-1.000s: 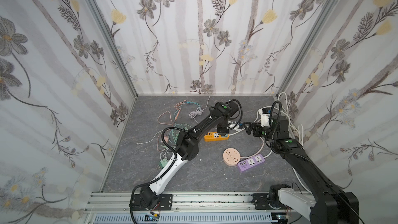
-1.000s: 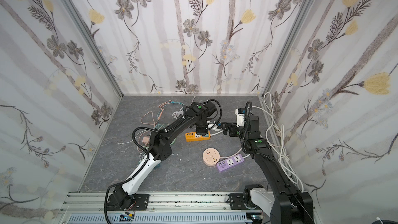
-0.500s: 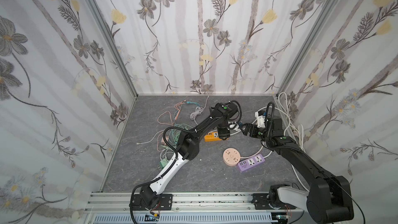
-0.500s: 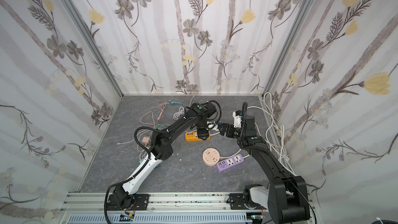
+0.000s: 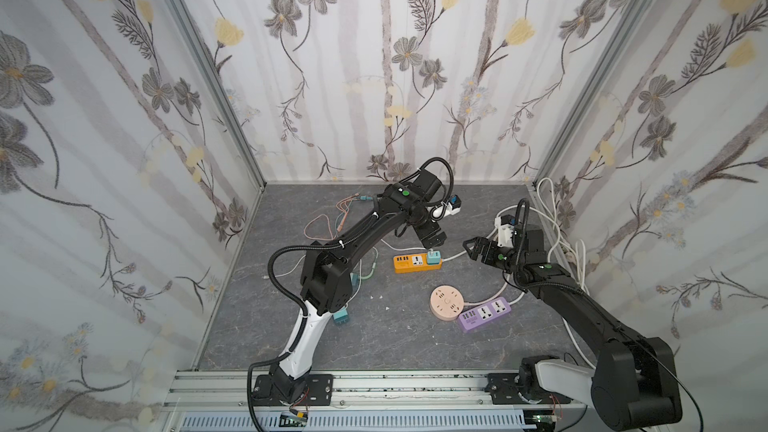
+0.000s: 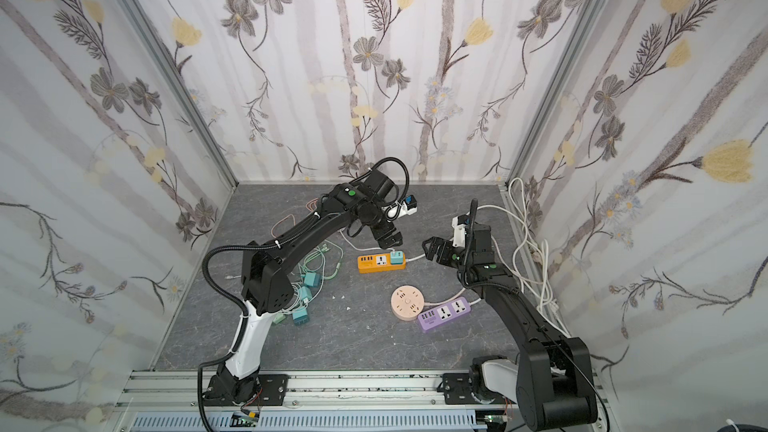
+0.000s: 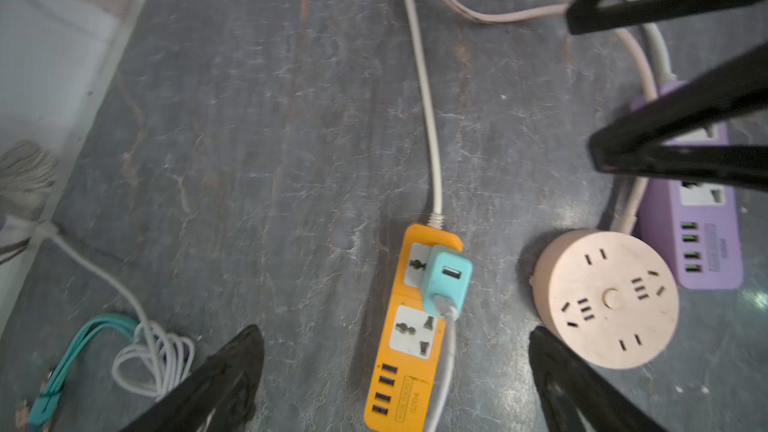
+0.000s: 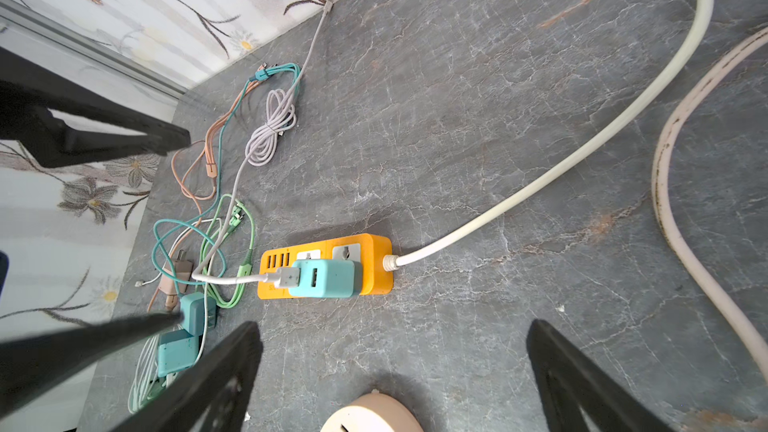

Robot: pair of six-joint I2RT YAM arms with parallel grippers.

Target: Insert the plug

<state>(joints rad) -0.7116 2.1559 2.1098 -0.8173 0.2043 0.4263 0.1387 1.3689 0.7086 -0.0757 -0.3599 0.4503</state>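
Left pincer [image 5: 432, 238] is letting go and lifting off wide open, leaving the teal USB charger [image 5: 433, 258] seated in the orange power strip [image 5: 409, 263] on the desk [image 5: 374, 347], so insertion is looking done; right pincer [image 5: 471, 249] is hovering open, empty.

The surface [image 5: 374, 347] is a dark grey, stone-look sheet with pale veins. Near its middle an orange strip [image 5: 417, 263] lies flat, sockets up, and its white cord [image 8: 540, 184] trails across the surface toward the right edge. Nearer the front lie a round socket [image 5: 446, 304] and, just beside it, a purple strip [image 5: 484, 314], both apart from the orange one. On the left is a loose tangle of green cables [image 6: 324, 259] with several teal chargers [image 6: 305, 297] among them. Toward the back left lie a peach cable [image 5: 320, 226] and a white coil [image 8: 272, 130]. More white cords [image 5: 552, 218] are heaped along the right edge.
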